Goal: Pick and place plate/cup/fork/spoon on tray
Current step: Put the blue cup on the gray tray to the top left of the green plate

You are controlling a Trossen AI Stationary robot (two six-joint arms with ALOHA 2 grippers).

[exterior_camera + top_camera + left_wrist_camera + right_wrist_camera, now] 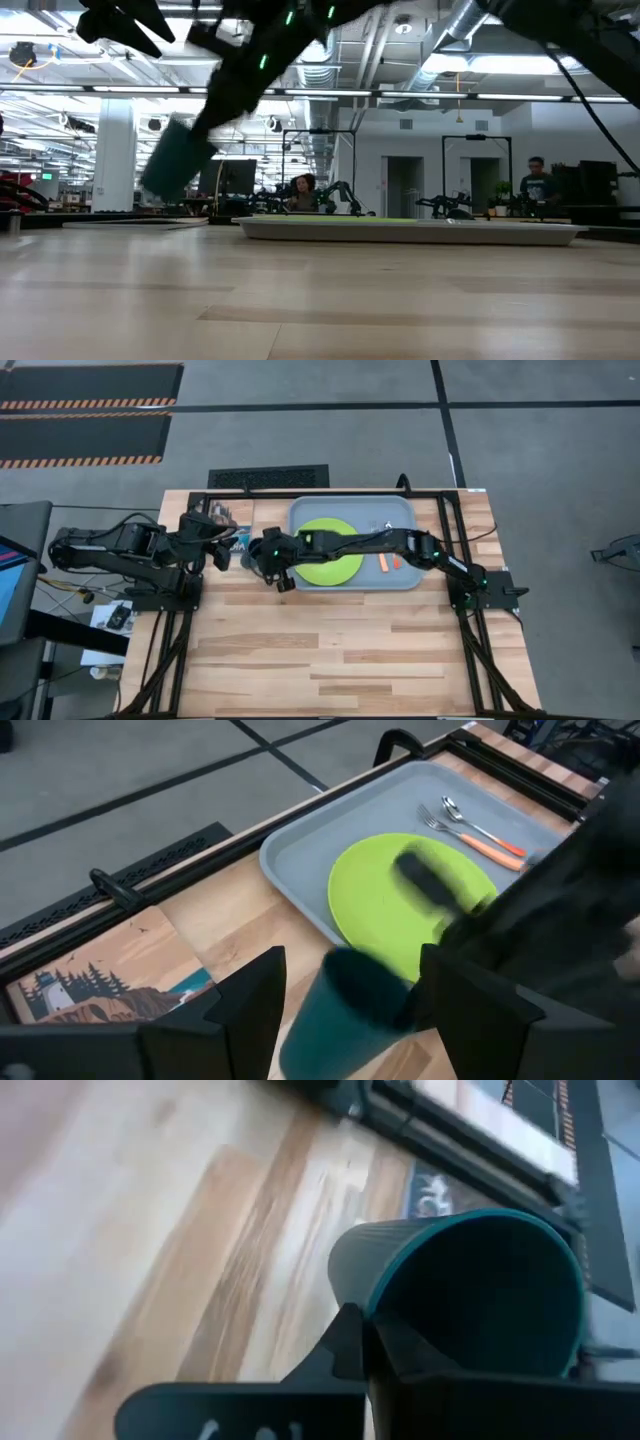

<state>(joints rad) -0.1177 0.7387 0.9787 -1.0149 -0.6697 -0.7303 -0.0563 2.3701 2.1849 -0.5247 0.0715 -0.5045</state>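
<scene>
Your right gripper [270,560] is clamped on the cup's [178,160] rim, one finger inside the mouth and one outside. The cup hangs tilted, clear of the table [330,650], just off the tray's [400,510] left edge. Past the gripper, on the tray, lies the plate [340,568]; beyond it the fork [460,828] and spoon [478,824] lie side by side. Your left gripper [222,552] waits beside the cup, fingers apart.

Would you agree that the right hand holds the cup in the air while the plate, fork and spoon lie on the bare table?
Not quite: the plate, fork and spoon lie on the tray, as the high view shows. The right hand does hold the cup in the air.
</scene>
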